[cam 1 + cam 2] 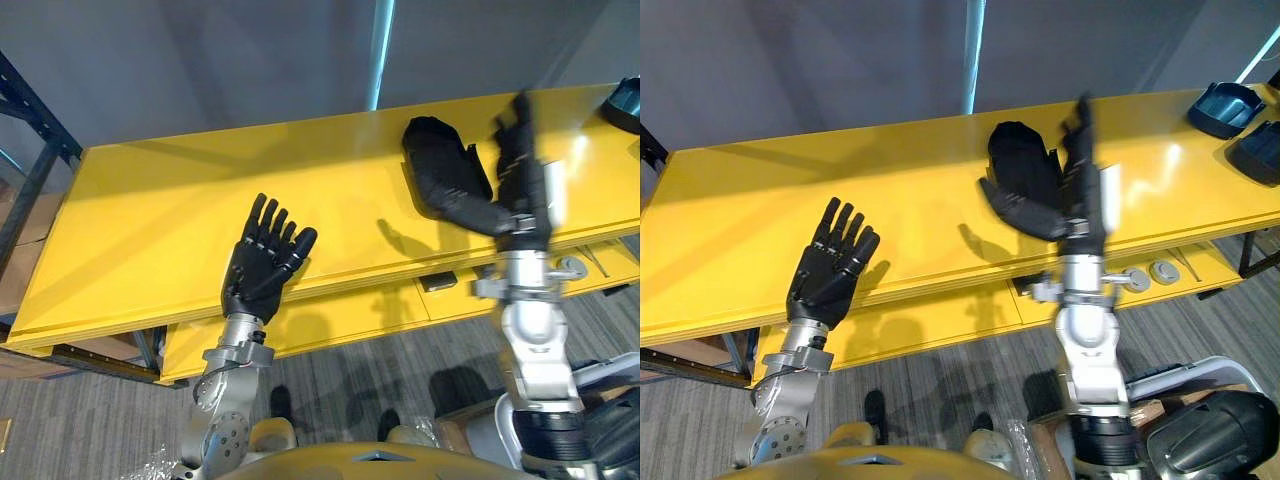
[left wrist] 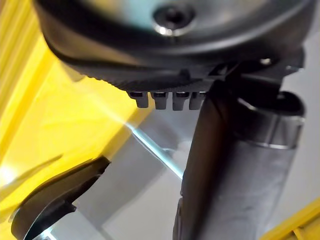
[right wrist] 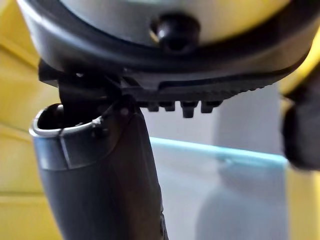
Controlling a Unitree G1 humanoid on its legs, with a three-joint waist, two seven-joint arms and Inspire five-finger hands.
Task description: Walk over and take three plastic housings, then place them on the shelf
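Observation:
One black plastic housing (image 1: 440, 170) lies on the yellow table top (image 1: 180, 200), right of the middle. My right hand (image 1: 520, 170) stands edge-on just to the right of it, open with its fingers straight up. Its thumb (image 1: 1025, 215) reaches sideways across the housing's near edge; I cannot tell whether it touches. My left hand (image 1: 262, 265) hovers open and flat over the table's front left part, holding nothing. The left wrist view shows a dark curved shape (image 2: 55, 195) on the yellow surface, apparently the same housing.
Two dark blue trays (image 1: 1225, 105) (image 1: 1260, 150) sit at the table's far right end. A lower yellow shelf (image 1: 1200, 262) below the front edge holds small round parts (image 1: 1160, 270). A dark metal rack (image 1: 30, 150) stands at the left, and a grey wall runs behind.

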